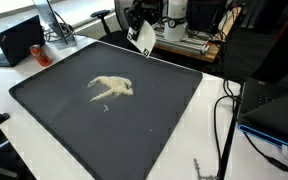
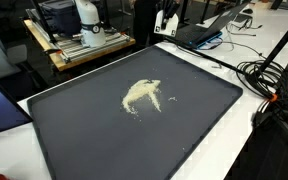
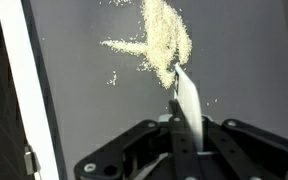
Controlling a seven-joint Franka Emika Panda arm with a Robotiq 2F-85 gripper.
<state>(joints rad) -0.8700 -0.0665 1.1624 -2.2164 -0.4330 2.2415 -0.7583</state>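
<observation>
Hand (image 1: pixel 140 34) shut on a white card (image 3: pixel 187 90), hovering at the 12 o'clock edge of a black tray (image 1: pixel 44 100). Grain (image 1: pixel 111 88) lies mid-tray in a loose heap w/ strays. Card is well apart, so prob. nothing swept yet.

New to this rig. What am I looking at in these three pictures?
A robot arm with a two-fingered tool at its end. Two pictures come from cameras standing outside the robot; the third comes from a camera on its wrist, looking past the tool. On a white table lies a big dark tray with a small pile of pale grains in its middle. The tool is shut on a thin white card, up near one edge of the tray, not touching the pile.
</observation>
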